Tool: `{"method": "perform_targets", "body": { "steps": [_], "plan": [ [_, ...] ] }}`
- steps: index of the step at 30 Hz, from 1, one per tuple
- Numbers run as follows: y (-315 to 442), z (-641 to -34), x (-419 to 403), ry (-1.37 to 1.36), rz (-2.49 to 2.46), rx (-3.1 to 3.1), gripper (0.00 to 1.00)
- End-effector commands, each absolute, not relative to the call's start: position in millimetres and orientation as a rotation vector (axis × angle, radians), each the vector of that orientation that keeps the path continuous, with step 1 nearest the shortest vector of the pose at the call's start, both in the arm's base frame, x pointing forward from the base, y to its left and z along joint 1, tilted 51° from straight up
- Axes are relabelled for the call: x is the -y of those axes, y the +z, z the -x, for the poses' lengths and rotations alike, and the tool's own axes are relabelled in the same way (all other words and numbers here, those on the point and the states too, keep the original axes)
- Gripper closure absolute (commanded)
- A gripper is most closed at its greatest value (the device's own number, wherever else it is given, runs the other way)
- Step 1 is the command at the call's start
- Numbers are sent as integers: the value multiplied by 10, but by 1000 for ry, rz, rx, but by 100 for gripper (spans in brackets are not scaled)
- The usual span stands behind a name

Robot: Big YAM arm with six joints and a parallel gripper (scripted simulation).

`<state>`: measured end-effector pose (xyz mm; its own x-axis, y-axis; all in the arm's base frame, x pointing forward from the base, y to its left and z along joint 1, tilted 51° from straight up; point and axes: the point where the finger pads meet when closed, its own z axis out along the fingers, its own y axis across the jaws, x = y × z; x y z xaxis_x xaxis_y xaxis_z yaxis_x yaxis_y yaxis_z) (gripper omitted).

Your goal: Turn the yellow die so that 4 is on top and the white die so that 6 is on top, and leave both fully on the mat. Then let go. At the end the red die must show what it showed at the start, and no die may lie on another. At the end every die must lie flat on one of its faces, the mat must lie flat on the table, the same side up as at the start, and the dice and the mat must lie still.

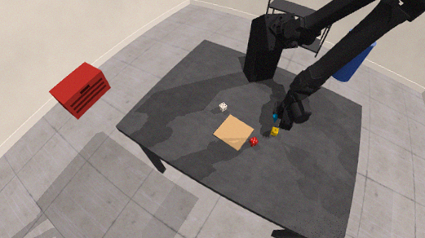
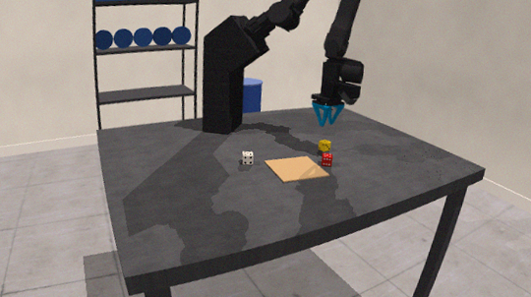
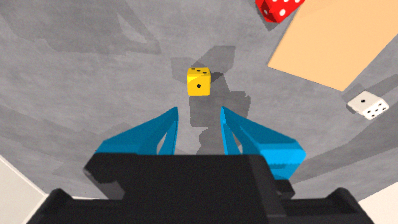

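The yellow die [image 1: 274, 131] [image 2: 324, 145] [image 3: 199, 82] rests on the table beyond the red die; the wrist view shows a one-pip face and a three-pip face. The white die [image 1: 222, 106] [image 2: 248, 158] [image 3: 367, 104] rests on the table off the mat; the wrist view shows a one-pip face and a five-pip face. The red die [image 1: 253, 141] [image 2: 327, 160] [image 3: 281, 9] stands close to the mat's edge. The tan mat [image 1: 231, 131] [image 2: 293, 169] [image 3: 330, 45] lies flat. My gripper [image 2: 326, 124] [image 3: 199, 112] is partly open and empty, above the table near the yellow die.
The dark table [image 1: 303, 180] [image 2: 183, 184] carries the arm's black base post [image 1: 261, 55] [image 2: 224, 85] at its back. The red die is near the yellow die, on its mat side. A shelf rack [image 2: 144, 96] and a blue barrel [image 1: 351, 63] [image 2: 252, 97] stand behind the table.
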<state>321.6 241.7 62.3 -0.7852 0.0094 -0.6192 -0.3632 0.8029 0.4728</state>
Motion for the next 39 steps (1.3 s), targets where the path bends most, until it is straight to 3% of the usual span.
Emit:
{"method": "perform_targets", "body": {
  "steps": [1,39],
  "plan": [
    [625,-3228,-2486,797,266,-2355,56],
    [321,-3423,-2730,796,264,-2362,56]
  ]
}}
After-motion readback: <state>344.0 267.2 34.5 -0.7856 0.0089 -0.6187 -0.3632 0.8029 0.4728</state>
